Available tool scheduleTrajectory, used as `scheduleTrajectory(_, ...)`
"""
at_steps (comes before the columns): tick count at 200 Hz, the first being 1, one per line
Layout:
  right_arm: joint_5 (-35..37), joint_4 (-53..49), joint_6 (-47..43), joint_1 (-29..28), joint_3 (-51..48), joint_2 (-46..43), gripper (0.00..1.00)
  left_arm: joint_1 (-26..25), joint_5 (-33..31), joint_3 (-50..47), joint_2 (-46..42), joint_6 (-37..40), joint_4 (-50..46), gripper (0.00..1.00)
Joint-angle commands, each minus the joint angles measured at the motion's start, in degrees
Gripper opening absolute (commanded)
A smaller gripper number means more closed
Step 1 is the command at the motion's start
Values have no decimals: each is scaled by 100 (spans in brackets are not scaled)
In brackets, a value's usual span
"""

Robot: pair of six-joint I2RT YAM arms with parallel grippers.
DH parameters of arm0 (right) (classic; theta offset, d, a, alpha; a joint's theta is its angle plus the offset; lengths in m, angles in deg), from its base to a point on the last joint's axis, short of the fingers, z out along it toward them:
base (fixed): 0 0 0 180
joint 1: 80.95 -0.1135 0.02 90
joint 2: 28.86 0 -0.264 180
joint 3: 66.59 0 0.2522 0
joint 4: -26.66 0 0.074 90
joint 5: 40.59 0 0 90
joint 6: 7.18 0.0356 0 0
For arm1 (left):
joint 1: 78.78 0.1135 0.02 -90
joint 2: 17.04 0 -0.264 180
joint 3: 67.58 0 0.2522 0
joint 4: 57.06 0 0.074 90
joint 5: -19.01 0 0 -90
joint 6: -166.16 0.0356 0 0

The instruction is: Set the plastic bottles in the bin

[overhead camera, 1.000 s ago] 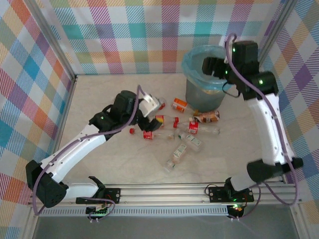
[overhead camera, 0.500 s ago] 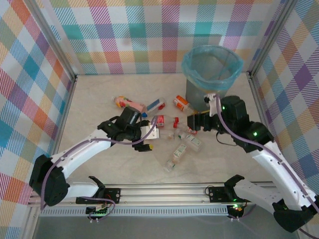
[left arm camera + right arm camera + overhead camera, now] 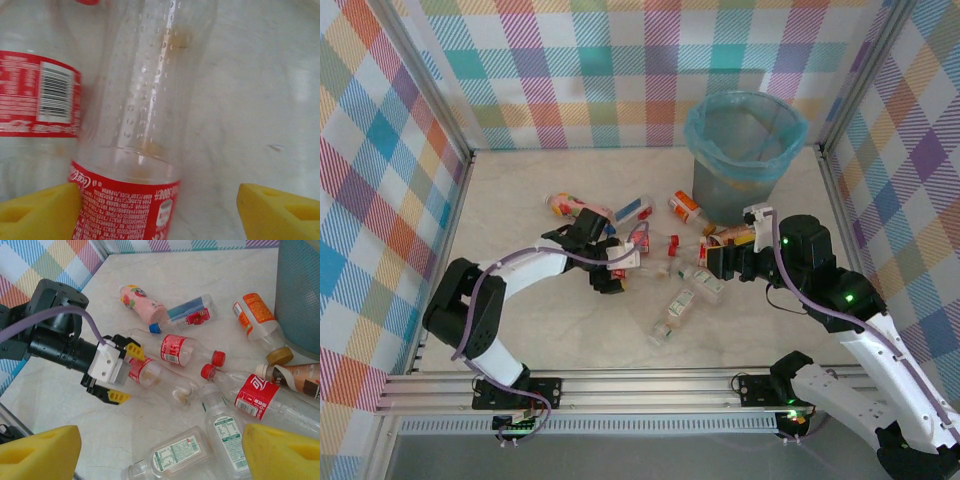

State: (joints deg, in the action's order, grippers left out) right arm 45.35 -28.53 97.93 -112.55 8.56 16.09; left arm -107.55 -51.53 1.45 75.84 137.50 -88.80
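Several plastic bottles lie scattered on the table left of and in front of the bin [image 3: 745,150], a grey wastebasket with a blue liner. My left gripper [image 3: 614,270] is low on the table and open. A clear bottle with a red label [image 3: 131,200] lies between its jaws, against one finger and apart from the other. In the right wrist view the left gripper [image 3: 124,374] straddles that bottle [image 3: 150,371]. My right gripper [image 3: 720,258] hovers open and empty [image 3: 160,455] above two green-and-white bottles [image 3: 227,432].
A pink bottle [image 3: 142,302], a blue-label bottle [image 3: 192,310] and an orange-label bottle [image 3: 255,315] lie toward the back. A large red-label bottle [image 3: 260,395] and a brown-label bottle [image 3: 295,375] lie beside the bin [image 3: 300,290]. Checked walls enclose the table.
My right arm has swung from over the bin down to the bottles on the table. My left gripper has dropped toward the near side and onto the red-label bottle.
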Motion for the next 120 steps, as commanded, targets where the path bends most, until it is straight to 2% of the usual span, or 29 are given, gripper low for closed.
scheduleTrajectory(1,76,148,-185,-31,23,57,84,191,-81,-1,242,58,-153,81)
scheduleTrajectory(82,-25,212,-106,-31,57,220,84,223,-262,-191,380,281,-336,79)
scheduleTrajectory(120,-43,140,-61,-31,89,216,84,223,-294,-91,349,350,-572,69)
